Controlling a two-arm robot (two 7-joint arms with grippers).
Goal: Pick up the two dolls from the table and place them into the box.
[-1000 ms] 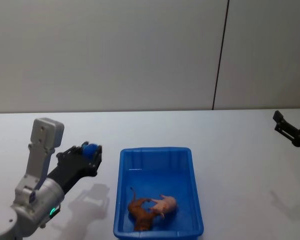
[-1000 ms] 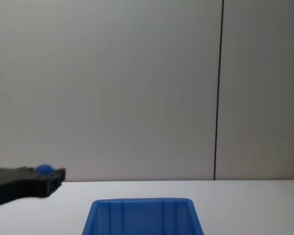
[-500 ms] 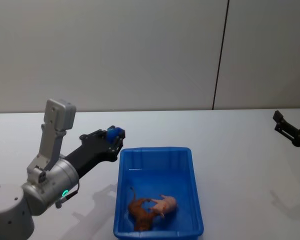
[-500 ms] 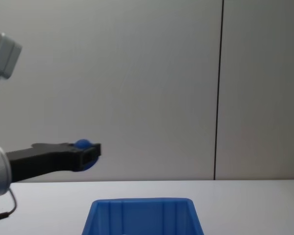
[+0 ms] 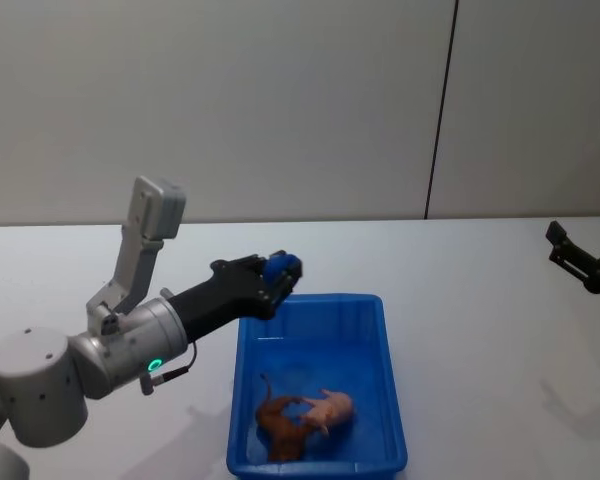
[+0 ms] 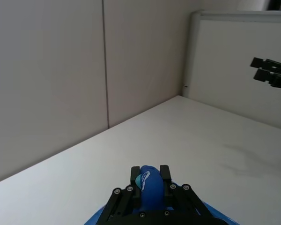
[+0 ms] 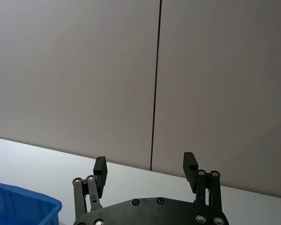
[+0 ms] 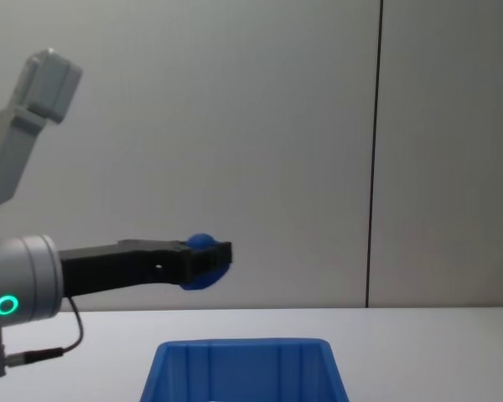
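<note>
Dolls, one orange-brown (image 5: 280, 424) and one pale pink (image 5: 330, 407), lie in the bright blue plastic box (image 5: 318, 312); left claw (image 5: 279, 272) above its rim grips a small blue toy (image 8: 200, 260), right claw (image 7: 145, 170) gapes wide over the white worktop (image 5: 480, 300).

head high, chest low, sharing box (image 5: 315, 385)

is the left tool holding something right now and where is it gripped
Yes. The left tool is shut on a small blue toy, pinched across its middle between the two fingers, above the blue box's far left corner. The right tool is open and holds nothing.
</note>
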